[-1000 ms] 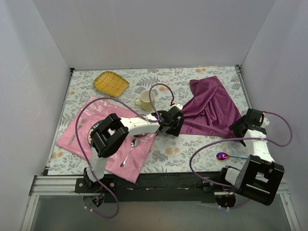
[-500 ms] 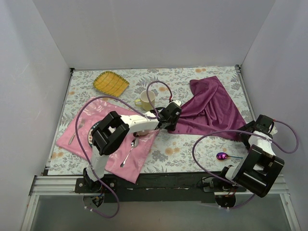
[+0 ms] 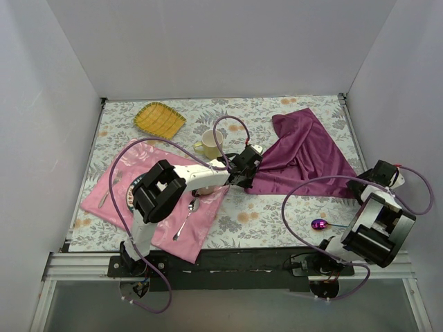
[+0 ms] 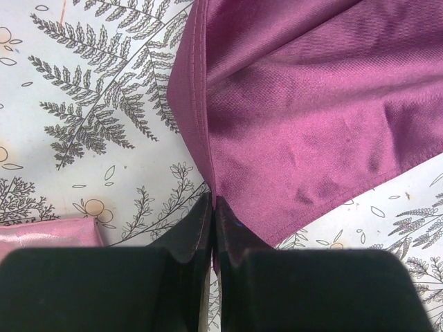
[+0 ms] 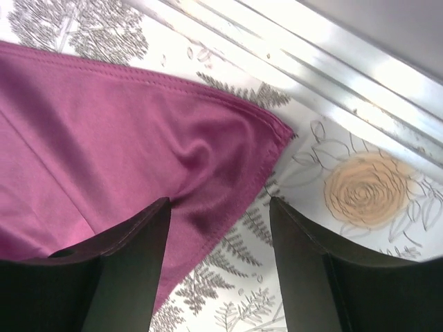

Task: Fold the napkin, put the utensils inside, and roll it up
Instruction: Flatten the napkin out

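Observation:
The dark purple napkin [image 3: 304, 149] lies rumpled on the flowered table at the back right. My left gripper [image 3: 245, 174] is at its near-left corner. In the left wrist view this gripper [image 4: 213, 205] is shut on the hem of the napkin [image 4: 311, 104]. My right gripper [image 3: 365, 189] is at the cloth's near-right corner. In the right wrist view it [image 5: 220, 211] stands open, its jaws straddling the edge of the napkin [image 5: 104, 124]; one finger [image 5: 131, 256] rests on the cloth. The utensil [image 3: 320, 224], purple-headed with a thin blue handle, lies on the table at the front right.
A pink placemat [image 3: 166, 238] at front left carries a plate, a silver spoon [image 3: 187, 216] and a fork [image 3: 107, 190]. A yellow mug [image 3: 208, 144] and a yellow woven dish [image 3: 159, 119] stand behind it. The table's metal rail [image 5: 277, 55] runs close beyond the napkin's right corner.
My left gripper has closed on the napkin's hem. The right arm swung out to the right, to the napkin's near-right corner, and its jaws narrowed a little.

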